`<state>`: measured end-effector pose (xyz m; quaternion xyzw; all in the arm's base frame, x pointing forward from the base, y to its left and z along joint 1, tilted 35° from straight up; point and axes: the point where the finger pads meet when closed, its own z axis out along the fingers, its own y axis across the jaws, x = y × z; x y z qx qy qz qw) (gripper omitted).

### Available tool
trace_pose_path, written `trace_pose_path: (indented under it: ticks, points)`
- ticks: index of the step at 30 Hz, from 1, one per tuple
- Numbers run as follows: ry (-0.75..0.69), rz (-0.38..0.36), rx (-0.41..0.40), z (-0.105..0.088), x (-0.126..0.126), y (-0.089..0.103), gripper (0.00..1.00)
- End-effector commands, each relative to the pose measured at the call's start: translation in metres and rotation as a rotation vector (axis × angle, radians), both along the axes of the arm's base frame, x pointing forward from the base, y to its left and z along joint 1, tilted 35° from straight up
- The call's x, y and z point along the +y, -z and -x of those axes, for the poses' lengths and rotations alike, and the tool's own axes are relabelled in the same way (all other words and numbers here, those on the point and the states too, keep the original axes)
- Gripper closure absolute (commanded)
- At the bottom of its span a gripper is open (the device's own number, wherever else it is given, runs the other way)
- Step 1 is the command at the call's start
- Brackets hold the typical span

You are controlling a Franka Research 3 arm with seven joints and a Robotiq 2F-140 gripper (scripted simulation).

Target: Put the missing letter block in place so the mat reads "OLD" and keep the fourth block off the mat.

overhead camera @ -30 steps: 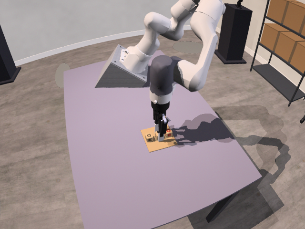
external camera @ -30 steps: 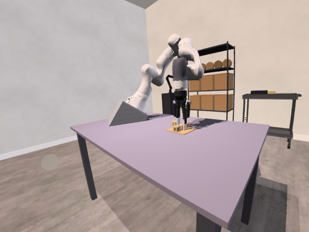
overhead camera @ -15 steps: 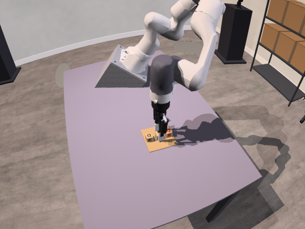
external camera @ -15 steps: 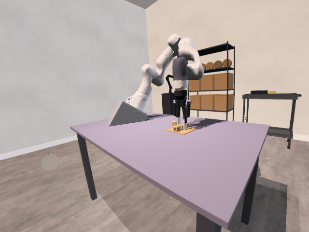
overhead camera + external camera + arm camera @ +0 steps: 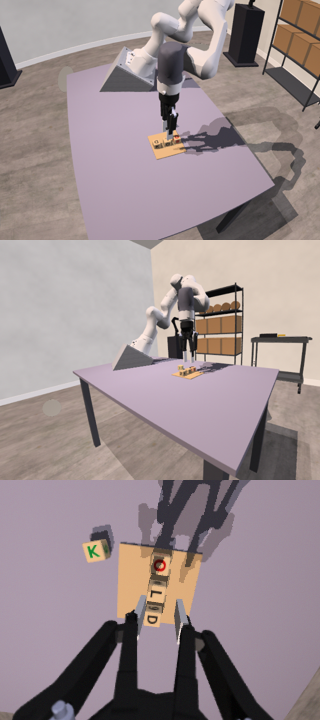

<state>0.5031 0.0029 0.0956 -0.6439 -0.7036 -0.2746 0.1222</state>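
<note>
Two claw (image 5: 166, 132) (image 5: 188, 362) (image 5: 160, 605) fingers stand partly open, gripping nothing above the mat (image 5: 161, 155) (image 5: 190, 377) (image 5: 131, 580).

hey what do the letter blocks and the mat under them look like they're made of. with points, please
The O block (image 5: 176, 139) (image 5: 160, 565) and K block (image 5: 95, 551): probably wood, matte, judging by their pale tan faces with printed-looking letters. The mat (image 5: 168, 152) (image 5: 190, 377) (image 5: 131, 580): flat, plain orange-tan and without gloss; thin wood, cork or card, I can't tell which.
</note>
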Motion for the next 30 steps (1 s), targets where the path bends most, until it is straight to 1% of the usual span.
trace_pose_path:
  ticks: [1, 5, 9, 10, 30]
  points:
    - [0.012, -0.012, 0.031, 0.008, -0.004, -0.009, 0.72]
    - [0.012, -0.012, 0.031, 0.010, -0.010, -0.017, 0.72]
    - [0.012, -0.012, 0.031, 0.010, -0.011, -0.019, 0.72]
    - [0.012, -0.012, 0.031, 0.010, -0.011, -0.019, 0.00]
    - [0.012, -0.012, 0.031, 0.010, -0.011, -0.019, 0.00]
